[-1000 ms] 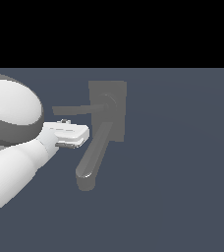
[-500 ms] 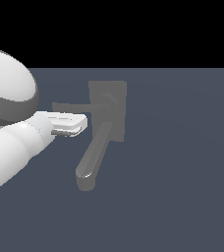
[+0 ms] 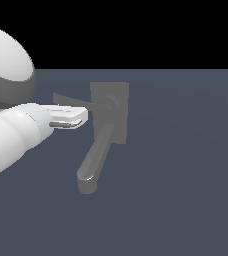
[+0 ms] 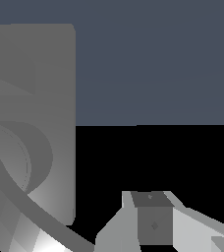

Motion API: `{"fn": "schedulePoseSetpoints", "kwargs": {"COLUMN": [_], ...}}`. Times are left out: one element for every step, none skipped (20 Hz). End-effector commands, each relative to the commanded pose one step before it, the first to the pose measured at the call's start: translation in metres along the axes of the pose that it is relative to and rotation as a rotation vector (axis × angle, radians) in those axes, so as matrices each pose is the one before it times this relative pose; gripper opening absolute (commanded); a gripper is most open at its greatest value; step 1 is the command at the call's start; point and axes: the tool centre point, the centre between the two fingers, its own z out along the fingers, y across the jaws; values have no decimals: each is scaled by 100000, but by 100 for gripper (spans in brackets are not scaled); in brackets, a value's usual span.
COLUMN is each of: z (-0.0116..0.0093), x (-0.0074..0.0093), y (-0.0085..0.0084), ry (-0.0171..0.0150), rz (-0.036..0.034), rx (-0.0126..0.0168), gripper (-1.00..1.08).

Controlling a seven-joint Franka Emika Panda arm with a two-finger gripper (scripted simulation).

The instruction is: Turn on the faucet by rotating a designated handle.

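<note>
The matte grey faucet (image 3: 117, 120) lies on the dark floor, its block base (image 4: 55, 88) filling one side of the wrist view. A thick rounded spout (image 3: 96, 155) runs from the block toward the camera. The handle (image 3: 72, 100), a thin flat lever, reaches from the round pivot (image 3: 109, 104) toward the exterior view's left. My gripper (image 3: 82, 120) sits just under the lever's outer half, touching or nearly touching it. Its fingers (image 4: 153, 224) look pressed together with nothing held between them.
My white arm (image 3: 11, 130) fills the exterior view's left side. Flat dark grey floor (image 3: 186, 175) surrounds the faucet. No other objects show.
My gripper has moved up in the exterior view, from beside the spout to right under the handle. The lever's free end has risen slightly.
</note>
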Motion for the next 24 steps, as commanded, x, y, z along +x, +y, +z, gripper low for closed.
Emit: {"fn": "schedulePoseSetpoints", "kwargs": {"z": [11, -8, 11, -8, -8, 12, -8, -8, 12, -8, -7, 13, -7, -7, 0, -6, 16, -14, 0, -149, 3, 3, 3, 24], "x": [-834, -348, -315, -352, -353, -320, -356, -358, -324, -360, -362, -328, -364, -365, -356, -368, -334, -384, 0, 1112, -240, -241, -242, -207], "y": [-223, -94, -106, -95, -95, -108, -96, -97, -109, -97, -98, -109, -98, -98, -101, -98, -109, -92, 0, -127, -216, -217, -219, -227], "ry": [-239, -55, 0, -56, -56, 0, -56, -56, 0, -56, -56, 0, -57, -57, -40, -57, 0, -81, 0, 1434, -61, -61, -62, 0], "rz": [137, 25, 0, 25, 24, 0, 24, 24, 0, 23, 23, 0, 23, 22, 15, 21, 0, 28, 0, -429, 21, 21, 20, 0], "rx": [-18, -33, 0, -33, -33, 0, -33, -32, 0, -32, -32, 0, -32, -32, -23, -33, 0, -47, 0, 488, -24, -24, -24, 0], "gripper": [-100, -100, -100, -100, -100, -100, -100, -100, -100, -100, -100, -100, -100, -100, -100, -100, -100, -100, -100, -100, -100, -100, -100, -100]}}
